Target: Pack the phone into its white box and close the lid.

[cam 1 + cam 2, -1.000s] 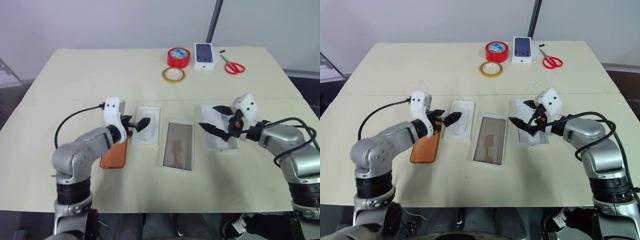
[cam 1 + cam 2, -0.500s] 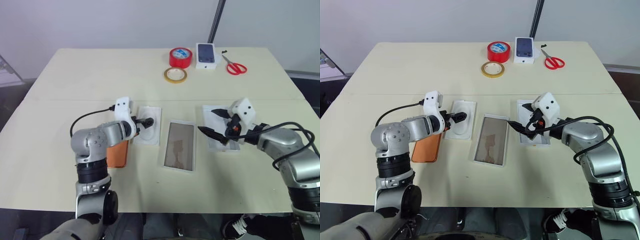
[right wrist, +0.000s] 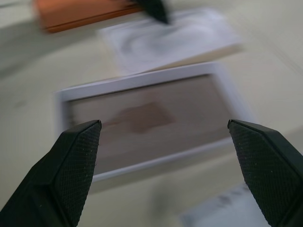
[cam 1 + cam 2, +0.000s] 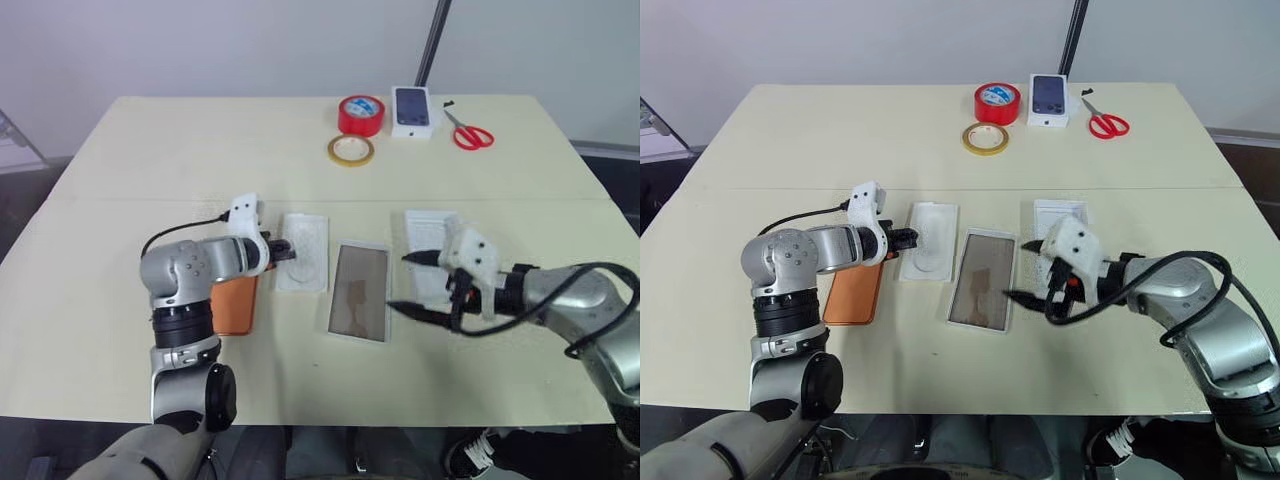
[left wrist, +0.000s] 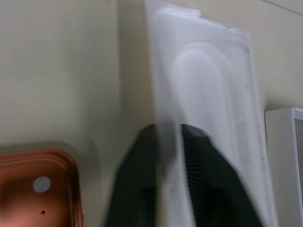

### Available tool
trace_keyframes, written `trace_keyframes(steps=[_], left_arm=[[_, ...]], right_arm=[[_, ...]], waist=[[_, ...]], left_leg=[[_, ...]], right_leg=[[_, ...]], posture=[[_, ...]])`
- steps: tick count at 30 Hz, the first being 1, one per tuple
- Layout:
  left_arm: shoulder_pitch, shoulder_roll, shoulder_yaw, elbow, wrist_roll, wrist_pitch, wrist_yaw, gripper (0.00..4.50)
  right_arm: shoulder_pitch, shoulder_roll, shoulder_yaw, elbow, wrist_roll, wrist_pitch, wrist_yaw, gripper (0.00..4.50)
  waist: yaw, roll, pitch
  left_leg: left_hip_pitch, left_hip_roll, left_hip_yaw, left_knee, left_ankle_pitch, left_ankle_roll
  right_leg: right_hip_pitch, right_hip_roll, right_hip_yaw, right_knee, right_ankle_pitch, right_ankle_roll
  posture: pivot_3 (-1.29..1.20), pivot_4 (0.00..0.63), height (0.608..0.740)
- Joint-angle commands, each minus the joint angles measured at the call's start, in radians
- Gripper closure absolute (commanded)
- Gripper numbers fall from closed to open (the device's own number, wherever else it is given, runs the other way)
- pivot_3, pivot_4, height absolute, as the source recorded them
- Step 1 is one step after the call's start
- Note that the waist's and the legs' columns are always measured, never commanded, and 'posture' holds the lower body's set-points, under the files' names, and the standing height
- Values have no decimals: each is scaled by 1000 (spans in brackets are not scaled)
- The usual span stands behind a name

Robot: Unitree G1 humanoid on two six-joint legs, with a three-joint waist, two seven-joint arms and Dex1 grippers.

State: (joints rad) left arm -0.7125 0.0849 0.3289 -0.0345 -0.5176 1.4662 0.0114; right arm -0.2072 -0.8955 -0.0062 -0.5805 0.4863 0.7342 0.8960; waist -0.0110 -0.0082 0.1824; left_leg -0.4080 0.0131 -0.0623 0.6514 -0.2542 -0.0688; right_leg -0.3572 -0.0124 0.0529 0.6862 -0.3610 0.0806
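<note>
Currently the left fingers (image 4: 284, 251) pinch a thin white insert (image 4: 303, 251) beside the box (image 4: 358, 292), right fingers (image 4: 408, 282) spread empty, while the slippery, stiff phone (image 4: 232, 305), left of it, wants an edge grip.

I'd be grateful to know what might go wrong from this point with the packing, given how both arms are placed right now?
The left gripper has its jaws pinched on the edge of the white insert tray, not the phone; lifting it could drag or flex it. The phone lies close beside that arm and may get nudged. The right gripper, jaws wide, hovers at the white box and could knock it askew.
</note>
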Motion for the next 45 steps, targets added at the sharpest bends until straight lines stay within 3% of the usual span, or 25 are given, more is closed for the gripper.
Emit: trace_keyframes(steps=[1, 8, 9, 11, 18, 27, 33, 36, 41, 45], left_arm=[[4, 2, 1, -9, 13, -9, -10, 4442], [-17, -16, 96, -50, -19, -15, -36, 4442], [-20, -11, 108, -58, -23, -9, -40, 4484], [-23, -5, 130, -77, -33, 5, -46, 4500], [-36, 2, 205, -94, -34, 30, -37, 4500], [-105, 12, 373, -103, -43, 26, -10, 4500], [-105, 5, 373, -166, -45, 120, -24, 4500], [-67, -13, 327, -194, -64, 147, -36, 4500], [-23, -98, 238, -224, -73, 148, -13, 4500], [-8, -162, 202, -225, -52, 148, 5, 4500]], right_arm=[[5, -25, 73, -98, -15, 6, 10, 0], [9, -31, 285, -116, -165, 18, -40, 0], [3, -26, 311, -110, -186, 22, -47, 259], [-5, -21, 349, -103, -220, 11, -51, 837], [-59, 16, 392, -60, -276, -22, -45, 4452], [-241, 96, 505, 112, -432, -146, -2, 4452], [-279, 154, 491, 161, -449, -201, 24, 4452], [-275, 168, 438, 151, -408, -201, 42, 3538], [-257, 132, 299, 133, -347, -178, 57, 1067], [-211, 74, 205, 134, -321, -171, 65, 1067]], waist=[[0, 0, 0], [0, -2, 1], [0, -2, 1], [0, -2, 1], [-1, -5, 2], [-2, -8, 4], [0, -9, 4], [-1, -9, 4], [2, -9, 4], [1, -9, 4]], left_leg=[[0, 0, 0, 0, 0, 0], [0, 0, 0, 0, 0, 0], [0, 0, 0, 0, 0, -1], [0, 0, -1, 0, 1, -2], [0, 0, -1, 0, 1, -3], [0, 1, -1, 0, 2, -3], [-1, 0, -1, -1, 2, -4], [-1, 0, -1, 0, 2, -4], [-1, 0, -2, 0, 2, -4], [-1, -1, -1, 0, 2, -3]], right_leg=[[0, 0, 0, 0, 0, 0], [0, -1, 0, 0, 0, 0], [0, -1, 0, 0, 0, 0], [0, -1, 0, 0, 0, 0], [-1, -1, 0, 0, 0, 0], [-1, -1, -1, 0, 0, 0], [-2, -1, -1, 0, 0, 0], [-1, -2, -1, 0, 0, 0], [-1, -2, -1, 0, 0, 0], [-1, -3, -1, 0, 0, 0]], posture=[[0, 150, 740], [0, 150, 740], [0, 150, 740], [0, 150, 740], [0, 150, 740], [0, 150, 740], [0, 150, 740], [0, 150, 740], [0, 150, 740], [0, 150, 740]])
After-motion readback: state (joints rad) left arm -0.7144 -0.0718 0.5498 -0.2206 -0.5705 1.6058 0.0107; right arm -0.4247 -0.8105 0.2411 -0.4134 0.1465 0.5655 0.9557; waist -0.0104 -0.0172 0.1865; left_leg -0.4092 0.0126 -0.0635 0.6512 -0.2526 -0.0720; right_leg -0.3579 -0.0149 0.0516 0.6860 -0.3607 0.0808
